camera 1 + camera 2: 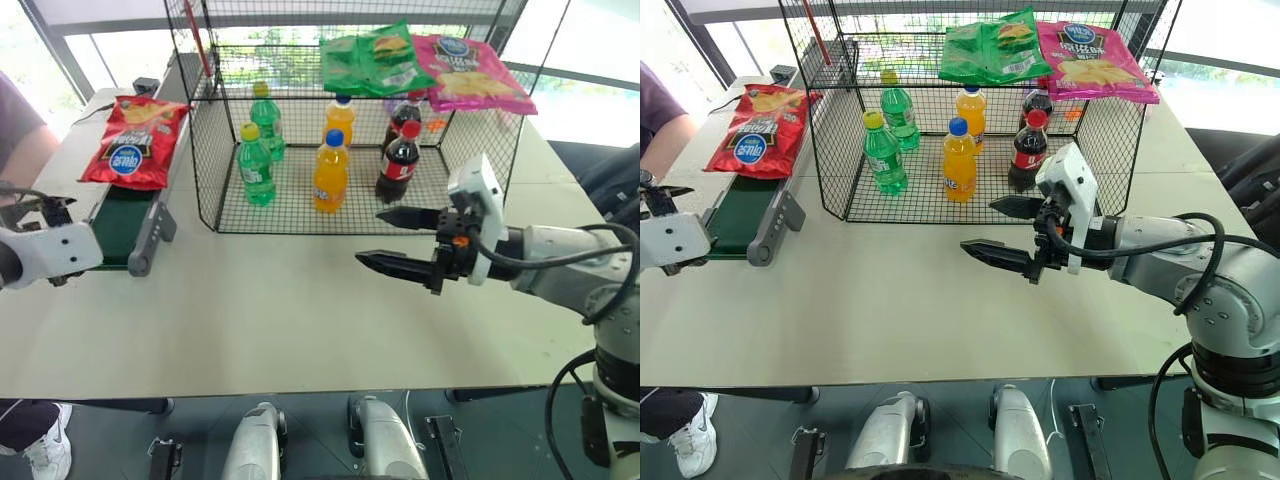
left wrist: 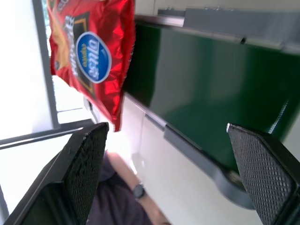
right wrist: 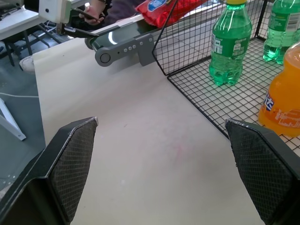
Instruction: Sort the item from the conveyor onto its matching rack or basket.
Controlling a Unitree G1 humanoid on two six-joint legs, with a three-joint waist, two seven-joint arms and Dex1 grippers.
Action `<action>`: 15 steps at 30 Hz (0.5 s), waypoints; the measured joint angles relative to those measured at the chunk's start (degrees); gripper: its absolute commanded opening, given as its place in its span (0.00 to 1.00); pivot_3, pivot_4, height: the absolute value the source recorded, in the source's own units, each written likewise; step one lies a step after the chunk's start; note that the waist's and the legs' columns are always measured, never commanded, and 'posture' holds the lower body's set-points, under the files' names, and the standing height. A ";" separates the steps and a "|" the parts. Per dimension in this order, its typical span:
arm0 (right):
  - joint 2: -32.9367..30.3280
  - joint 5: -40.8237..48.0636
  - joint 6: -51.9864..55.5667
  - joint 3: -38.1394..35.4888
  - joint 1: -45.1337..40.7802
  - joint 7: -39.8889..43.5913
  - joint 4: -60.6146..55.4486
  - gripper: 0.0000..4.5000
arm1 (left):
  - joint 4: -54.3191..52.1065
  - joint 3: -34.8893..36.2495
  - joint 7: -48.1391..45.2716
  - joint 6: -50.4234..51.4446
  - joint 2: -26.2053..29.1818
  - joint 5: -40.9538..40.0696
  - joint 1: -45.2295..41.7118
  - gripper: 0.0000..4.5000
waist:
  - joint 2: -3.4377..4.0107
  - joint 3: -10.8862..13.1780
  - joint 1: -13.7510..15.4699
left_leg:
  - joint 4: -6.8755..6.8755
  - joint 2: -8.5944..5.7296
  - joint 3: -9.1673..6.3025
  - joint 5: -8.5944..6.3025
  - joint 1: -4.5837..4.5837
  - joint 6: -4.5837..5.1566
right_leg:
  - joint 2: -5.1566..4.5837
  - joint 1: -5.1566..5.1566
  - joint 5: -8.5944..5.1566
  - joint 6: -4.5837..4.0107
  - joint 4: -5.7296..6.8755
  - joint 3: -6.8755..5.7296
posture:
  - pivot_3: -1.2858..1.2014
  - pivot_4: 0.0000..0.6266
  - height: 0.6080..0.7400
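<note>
The item, a glossy red crisp bag (image 1: 135, 140) with a blue round logo, lies on the far part of the dark-green conveyor (image 1: 122, 228) at the left. My left gripper (image 2: 164, 130) hovers open and empty at the belt's near end, pointing along it toward the bag. The black wire-mesh rack (image 1: 205, 150) stands at the middle back, with a green bag (image 1: 375, 58) and a pink bag (image 1: 470, 75) on its top shelf. My right gripper (image 1: 368, 236) is open and empty above the table in front of the rack, pointing left.
Inside the rack stand green bottles (image 1: 256, 165), orange bottles (image 1: 330, 172) and cola bottles (image 1: 399, 162). A person (image 1: 15, 120) sits at the far left beside the conveyor. Bare pale table (image 1: 270, 310) lies between both grippers.
</note>
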 measured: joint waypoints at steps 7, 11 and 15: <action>-0.14 -1.89 -1.51 1.04 0.42 -0.42 0.10 1.00 | 6.27 -8.79 9.11 -4.48 -3.99 7.68 -7.87 0.94 | -0.03 -0.02 0.07 | 0.13 0.07 -0.01 0.01 0.18 0.00 | 0.11 0.04 0.02 0.01 0.33 0.00 | 0.52 0.24 1.00; -0.35 -1.93 -1.70 0.85 1.00 -0.99 -0.01 1.00 | 9.92 -12.81 11.90 -5.43 -5.66 10.62 -13.15 0.94 | -0.04 -0.04 0.17 | 0.14 0.09 -0.01 0.01 0.36 0.00 | 0.13 0.15 0.01 0.02 0.43 -0.01 | 0.52 0.24 1.00; -0.57 -1.92 -1.70 0.40 1.86 -2.01 -0.43 1.00 | 13.71 -16.60 13.44 -5.64 -6.19 13.28 -17.94 0.94 | -0.04 -0.04 0.09 | 0.14 0.10 -0.01 0.02 0.62 0.00 | 0.14 0.37 0.01 0.02 0.45 0.00 | 0.52 0.24 1.00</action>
